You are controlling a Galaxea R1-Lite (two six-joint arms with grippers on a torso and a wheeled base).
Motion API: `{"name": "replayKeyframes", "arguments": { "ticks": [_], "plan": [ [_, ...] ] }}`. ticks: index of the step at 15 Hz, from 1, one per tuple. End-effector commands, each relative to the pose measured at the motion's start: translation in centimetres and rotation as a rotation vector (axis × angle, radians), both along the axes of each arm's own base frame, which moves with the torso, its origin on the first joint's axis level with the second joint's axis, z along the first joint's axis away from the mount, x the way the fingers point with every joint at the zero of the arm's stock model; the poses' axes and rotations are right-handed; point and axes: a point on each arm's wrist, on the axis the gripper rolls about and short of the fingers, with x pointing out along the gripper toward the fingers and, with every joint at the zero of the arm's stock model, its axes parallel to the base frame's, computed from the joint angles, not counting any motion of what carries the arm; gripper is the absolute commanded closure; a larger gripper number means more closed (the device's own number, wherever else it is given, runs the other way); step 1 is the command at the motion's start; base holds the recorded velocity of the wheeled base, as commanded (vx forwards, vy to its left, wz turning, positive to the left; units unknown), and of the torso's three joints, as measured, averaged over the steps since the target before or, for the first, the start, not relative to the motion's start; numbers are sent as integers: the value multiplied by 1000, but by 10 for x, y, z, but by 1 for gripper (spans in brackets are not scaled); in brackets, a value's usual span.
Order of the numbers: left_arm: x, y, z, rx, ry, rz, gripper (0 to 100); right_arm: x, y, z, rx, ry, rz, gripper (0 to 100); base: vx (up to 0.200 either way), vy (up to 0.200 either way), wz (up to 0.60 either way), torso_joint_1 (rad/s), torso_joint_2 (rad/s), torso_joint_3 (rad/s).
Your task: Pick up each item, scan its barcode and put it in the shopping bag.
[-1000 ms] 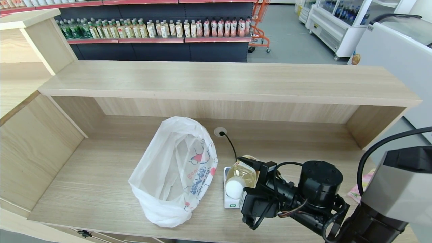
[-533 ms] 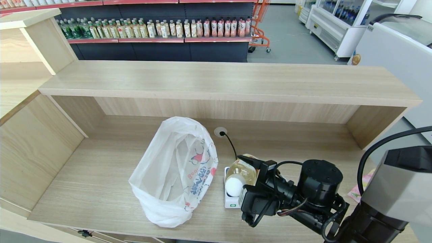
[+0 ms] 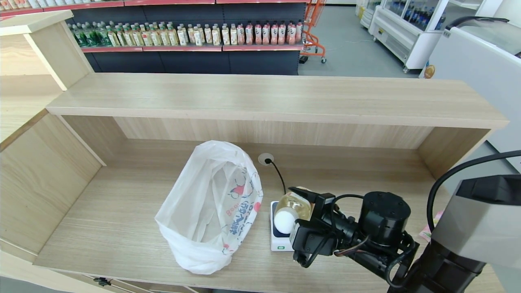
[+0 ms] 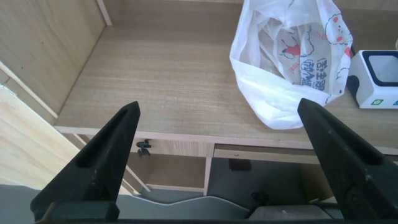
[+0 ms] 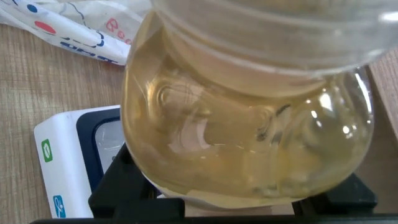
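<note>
Starting on the left, what is the left pincer (image 4: 217, 107) doing?

It holds nothing. Its jaws stand wide apart, released, and it hangs at the near left edge of the desk (image 3: 122, 211).

And the shopping bag (image 3: 211, 203)?

It stands mid-desk with its mouth open upward, just left of the scanner (image 3: 280, 241). There are cartoon figures and blue and red lettering on its side, which I leave unread.

Where is the item?

The bottle (image 3: 294, 205) of pale yellow liquid lies on its side in the right pincer (image 3: 299, 215), which is clenched round its body. The white cap points to the near side, and the bottle hangs right over the scanner's dark window.

Is there any label to read?

None that I can make out. The right wrist view gives clear plastic and liquid. The scanner has small green and blue marks, too small to read.

What could go wrong?

If the barcode faces away from the window, I judge the scan will not register. The body is round and smooth, so it could roll in the grip on the swing left. The bag is thin and slumped, so the bottle may catch its right lip and tip it. The cable (image 3: 279, 175) on the scanner's far side could snag. The pink packet (image 3: 432, 228) at the far right lies close to the arm.
</note>
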Motion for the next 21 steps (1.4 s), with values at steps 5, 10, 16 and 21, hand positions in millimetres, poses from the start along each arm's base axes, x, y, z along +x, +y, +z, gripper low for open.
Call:
{"name": "replayKeyframes", "arguments": {
  "ticks": [5,10,16,21],
  "plan": [
    [0,0,0,2,0,0,0,2,-1,-5,2,24,-6,100,0,0,0,0,0,0],
    [0,0,0,0,0,0,0,2,0,-12,16,74,22,100,0,0,0,0,0,0],
    [0,0,0,0,0,0,0,2,0,-14,23,92,51,100,0,0,0,0,0,0],
    [0,0,0,2,0,0,0,2,1,-14,24,91,50,100,0,0,0,0,0,0]
  ]
}}
